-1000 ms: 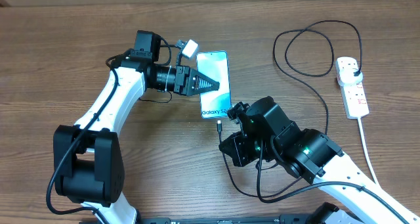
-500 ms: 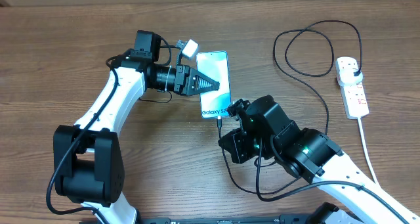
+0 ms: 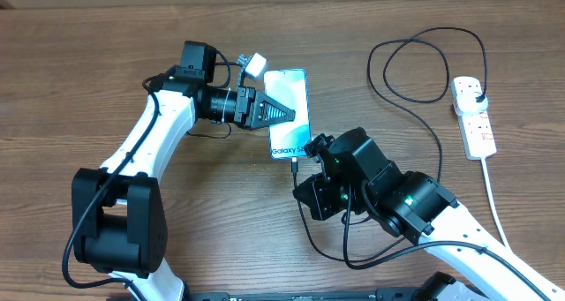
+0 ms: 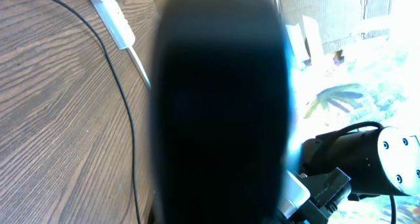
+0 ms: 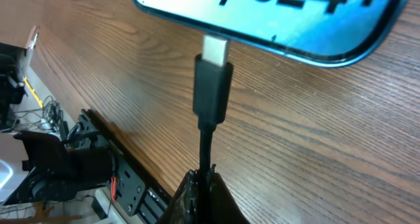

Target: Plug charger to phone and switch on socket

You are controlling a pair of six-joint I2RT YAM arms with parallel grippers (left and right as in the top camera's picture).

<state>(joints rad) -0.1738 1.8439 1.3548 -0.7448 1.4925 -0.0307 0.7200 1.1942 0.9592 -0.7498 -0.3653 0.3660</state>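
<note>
The phone [image 3: 291, 102] is held face up above the table, its light blue screen reading "Galaxy S24". My left gripper [image 3: 284, 112] is shut, its tips gripping the phone. In the left wrist view the phone is a dark blur filling the middle. My right gripper [image 3: 297, 179] is shut on the charger cable just behind the connector [image 3: 294, 167]. In the right wrist view the right gripper [image 5: 203, 179] pinches the black cable, and the connector [image 5: 211, 86] has its metal tip at the phone's [image 5: 295, 20] bottom edge. The socket [image 3: 473, 116] lies at the far right with the charger's white plug [image 3: 477, 91] in it.
The charger cable loops [image 3: 415, 63] between the phone and the socket, then trails down to my right arm. The socket's thick white cord [image 3: 494, 195] runs toward the front edge. In the left wrist view the socket [image 4: 108, 7] and the cable [image 4: 118, 99] show at the left.
My right gripper has crept slightly toward the phone with the connector, closing on its bottom edge. The left arm and phone have stayed still.
</note>
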